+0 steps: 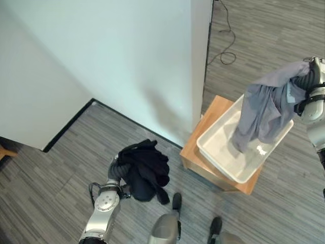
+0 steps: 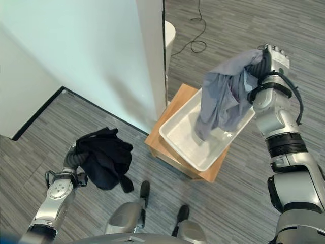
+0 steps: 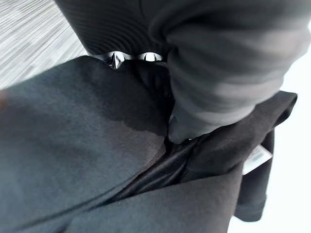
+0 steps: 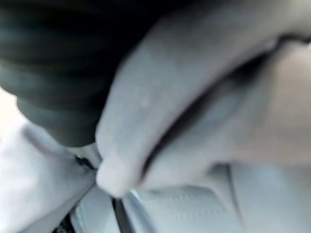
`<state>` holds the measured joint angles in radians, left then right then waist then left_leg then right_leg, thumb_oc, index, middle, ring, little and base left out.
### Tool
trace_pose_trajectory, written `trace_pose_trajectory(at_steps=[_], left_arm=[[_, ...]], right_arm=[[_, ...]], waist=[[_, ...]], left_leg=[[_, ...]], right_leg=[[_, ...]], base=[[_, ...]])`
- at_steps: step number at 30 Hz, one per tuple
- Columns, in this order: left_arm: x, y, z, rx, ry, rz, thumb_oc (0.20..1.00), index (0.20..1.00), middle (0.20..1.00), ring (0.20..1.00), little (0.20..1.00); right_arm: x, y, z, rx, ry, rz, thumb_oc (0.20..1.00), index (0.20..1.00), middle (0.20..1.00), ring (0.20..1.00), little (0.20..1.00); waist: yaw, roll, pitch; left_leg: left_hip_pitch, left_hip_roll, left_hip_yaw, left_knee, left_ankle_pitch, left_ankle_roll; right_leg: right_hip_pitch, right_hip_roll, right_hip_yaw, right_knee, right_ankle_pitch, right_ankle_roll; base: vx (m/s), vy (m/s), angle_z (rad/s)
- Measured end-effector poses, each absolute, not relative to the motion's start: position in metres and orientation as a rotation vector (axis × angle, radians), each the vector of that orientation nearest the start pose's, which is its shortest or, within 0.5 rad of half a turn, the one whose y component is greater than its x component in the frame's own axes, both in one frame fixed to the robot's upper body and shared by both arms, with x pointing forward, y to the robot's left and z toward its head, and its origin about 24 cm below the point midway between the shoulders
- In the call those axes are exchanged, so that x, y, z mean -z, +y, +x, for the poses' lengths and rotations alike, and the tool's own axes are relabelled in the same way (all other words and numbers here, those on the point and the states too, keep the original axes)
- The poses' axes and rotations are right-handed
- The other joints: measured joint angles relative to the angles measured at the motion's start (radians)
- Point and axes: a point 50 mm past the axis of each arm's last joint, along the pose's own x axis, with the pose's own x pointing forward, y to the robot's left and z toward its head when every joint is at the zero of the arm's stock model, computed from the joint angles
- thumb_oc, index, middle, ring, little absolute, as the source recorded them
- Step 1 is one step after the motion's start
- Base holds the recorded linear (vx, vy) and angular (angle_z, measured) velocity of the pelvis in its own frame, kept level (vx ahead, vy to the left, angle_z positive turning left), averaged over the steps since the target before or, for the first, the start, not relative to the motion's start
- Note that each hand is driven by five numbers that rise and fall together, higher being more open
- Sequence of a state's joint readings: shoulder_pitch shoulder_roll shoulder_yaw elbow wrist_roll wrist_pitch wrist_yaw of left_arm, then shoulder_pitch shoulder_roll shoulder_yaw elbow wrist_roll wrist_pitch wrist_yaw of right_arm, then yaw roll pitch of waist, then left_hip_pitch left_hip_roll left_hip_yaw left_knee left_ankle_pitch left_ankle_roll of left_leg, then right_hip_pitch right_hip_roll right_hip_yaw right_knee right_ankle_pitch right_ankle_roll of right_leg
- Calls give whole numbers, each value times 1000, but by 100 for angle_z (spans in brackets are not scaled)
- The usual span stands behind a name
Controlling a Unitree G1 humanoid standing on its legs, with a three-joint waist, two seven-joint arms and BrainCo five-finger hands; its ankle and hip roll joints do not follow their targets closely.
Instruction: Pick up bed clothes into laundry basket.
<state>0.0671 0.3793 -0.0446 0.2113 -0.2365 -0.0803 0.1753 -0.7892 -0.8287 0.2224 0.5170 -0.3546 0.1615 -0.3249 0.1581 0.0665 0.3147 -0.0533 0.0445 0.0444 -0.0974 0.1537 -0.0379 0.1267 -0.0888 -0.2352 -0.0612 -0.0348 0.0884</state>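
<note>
— Nearest item?
— Left hand (image 2: 76,157), low at the near left, above grey plank floor (image 1: 61,168). Wrapped in a black garment (image 1: 146,170); cloth bunched over it and hanging in folds, held clear of the floor. Fingers buried in the fabric, so cannot tell how they sit.

— Next out?
— 1 white laundry basket (image 1: 218,152), set askew on a low wooden stand (image 1: 213,114), to the right. Basket floor bare apart from a small pale scrap.

— Above it?
— Right hand (image 2: 269,63), raised over the basket's far right rim, clenched on 1 grey garment (image 2: 223,96). Cloth draped down, lower end dipping into the basket.

— Obstructions?
— Pale wall corner (image 1: 198,66) just beside the stand on its left. Dark skirting strip (image 1: 71,124) along the wall base.

— Farthest?
— Thin cable (image 1: 226,48) looped on the floor beyond the stand.
</note>
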Motion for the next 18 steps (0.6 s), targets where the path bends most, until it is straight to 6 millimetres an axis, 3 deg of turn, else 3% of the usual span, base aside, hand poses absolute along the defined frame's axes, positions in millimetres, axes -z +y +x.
trace_pose_trajectory(at_steps=[5,8,12,16,18], left_arm=[[2,238,225,-205,207,163,200,200,200,200,200],[9,233,220,-185,235,162,200,200,200,200,200],[14,235,213,-191,260,164,200,200,200,200,200],[13,235,214,-189,256,164,200,200,200,200,200],[13,235,214,-189,257,164,200,200,200,200,200]], right_arm=[[-209,-269,366,463,-238,-1116,200,200,200,200,200],[-177,-252,367,383,-185,-1082,200,200,200,200,200],[-149,-248,363,333,-116,-1086,200,200,200,200,200],[-96,-247,359,245,87,-1115,200,200,200,200,200],[-90,-247,358,237,112,-1118,200,200,200,200,200]], waist=[[12,-1,0],[12,-2,-1],[18,-4,-3],[25,-17,-27],[29,-16,-31]], left_leg=[[-18,4,0,0,-1,-1],[-25,21,-1,-1,-17,-21],[-30,16,-2,-1,-18,-19],[-31,6,-1,-1,-8,-8],[-29,5,1,-1,-6,-5]], right_leg=[[0,9,1,-37,5,0],[-4,27,0,-37,12,-9],[-9,22,0,-37,21,-6],[-10,11,0,-37,28,-3],[-10,9,1,-37,28,-1]], base=[[-5,4,-1],[-3,-3,1],[0,0,0],[0,0,0],[0,0,0]])
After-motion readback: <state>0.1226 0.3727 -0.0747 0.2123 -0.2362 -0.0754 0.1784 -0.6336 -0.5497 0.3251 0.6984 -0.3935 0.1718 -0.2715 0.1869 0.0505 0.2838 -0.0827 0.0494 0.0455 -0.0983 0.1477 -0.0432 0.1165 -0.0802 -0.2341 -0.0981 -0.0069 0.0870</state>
